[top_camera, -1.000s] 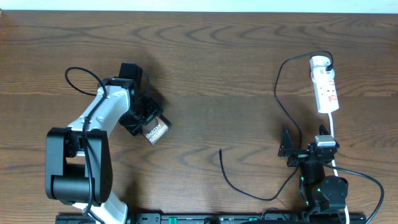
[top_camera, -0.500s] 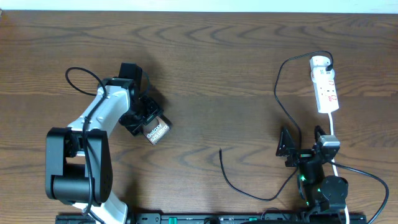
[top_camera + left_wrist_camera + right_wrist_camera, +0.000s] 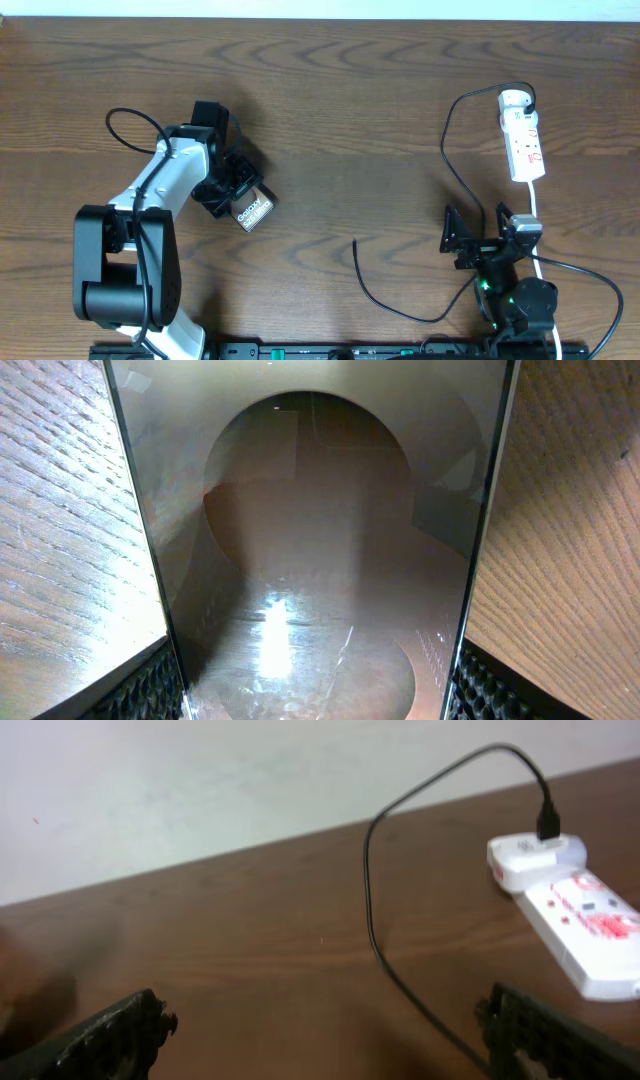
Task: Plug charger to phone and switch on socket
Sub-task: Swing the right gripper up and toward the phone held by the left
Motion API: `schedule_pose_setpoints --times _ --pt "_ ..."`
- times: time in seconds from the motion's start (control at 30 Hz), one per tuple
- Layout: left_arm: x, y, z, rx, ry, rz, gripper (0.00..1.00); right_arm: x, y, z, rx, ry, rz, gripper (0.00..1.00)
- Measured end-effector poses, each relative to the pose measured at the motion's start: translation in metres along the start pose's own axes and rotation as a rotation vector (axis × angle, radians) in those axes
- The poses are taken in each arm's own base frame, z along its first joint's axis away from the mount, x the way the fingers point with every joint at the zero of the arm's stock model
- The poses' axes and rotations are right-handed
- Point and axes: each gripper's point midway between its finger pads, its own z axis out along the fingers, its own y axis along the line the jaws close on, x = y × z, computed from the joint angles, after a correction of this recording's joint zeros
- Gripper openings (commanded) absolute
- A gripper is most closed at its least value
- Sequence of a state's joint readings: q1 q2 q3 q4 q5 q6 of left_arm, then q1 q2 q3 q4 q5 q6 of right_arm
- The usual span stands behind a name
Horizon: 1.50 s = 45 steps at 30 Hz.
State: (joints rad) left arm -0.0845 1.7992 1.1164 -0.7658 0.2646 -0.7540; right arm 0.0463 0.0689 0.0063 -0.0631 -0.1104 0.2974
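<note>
The phone, a dark slab with white lettering, sits tilted in my left gripper, which is shut on it at centre left. In the left wrist view its glossy dark face fills the space between both finger pads. The black charger cable runs from the socket, a white power strip with red markings at the far right, down to a loose plug tip lying on the table. My right gripper is open and empty over the cable near the front right. The right wrist view shows cable and socket.
The socket's white cord runs down past my right arm. A black cable loop curls behind my left arm. The wooden table spreads between the two arms.
My right gripper has shifted slightly left and its fingers have stayed wide open. The left gripper and phone have not moved.
</note>
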Motion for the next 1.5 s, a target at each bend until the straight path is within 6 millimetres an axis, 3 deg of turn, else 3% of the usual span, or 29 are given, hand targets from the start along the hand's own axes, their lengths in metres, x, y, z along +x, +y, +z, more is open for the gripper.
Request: schedule_pose_setpoints --times 0.27,0.47,0.67,0.83,0.93,0.97,1.13,1.27,1.4,1.5 --pt "0.0 0.0 0.0 0.0 0.0 0.0 0.07 0.02 -0.006 0.005 0.025 0.089 0.02 0.99" --pt "0.0 0.0 0.0 0.0 0.0 0.0 0.07 0.022 0.0 0.006 -0.012 0.103 0.023 0.99" --pt "0.0 0.0 0.0 0.0 0.0 0.0 0.07 -0.001 0.032 0.004 -0.184 0.029 0.057 0.99" --pt "0.0 0.0 0.0 0.001 0.0 0.0 0.07 -0.01 0.052 -0.001 -0.275 0.063 0.123 0.99" --pt "0.0 0.0 0.0 0.0 0.0 0.0 0.07 -0.026 0.063 -0.004 -0.292 0.112 0.137 0.99" --pt "0.0 0.0 0.0 0.002 0.001 0.0 0.07 -0.039 0.07 -0.003 -0.301 0.143 0.134 0.99" --pt "0.004 -0.001 0.002 0.011 0.019 0.0 0.07 -0.068 0.099 0.026 -0.376 0.393 0.158 0.99" --pt "0.005 -0.001 0.002 0.014 0.022 0.0 0.07 -0.072 0.123 0.057 -0.499 0.582 0.234 0.99" --pt "0.005 -0.001 0.002 0.013 0.023 0.0 0.07 -0.056 0.151 0.085 -0.684 0.783 0.349 0.99" --pt "0.005 -0.001 0.002 0.013 0.023 0.001 0.07 -0.032 0.172 0.099 -0.809 0.918 0.427 0.99"
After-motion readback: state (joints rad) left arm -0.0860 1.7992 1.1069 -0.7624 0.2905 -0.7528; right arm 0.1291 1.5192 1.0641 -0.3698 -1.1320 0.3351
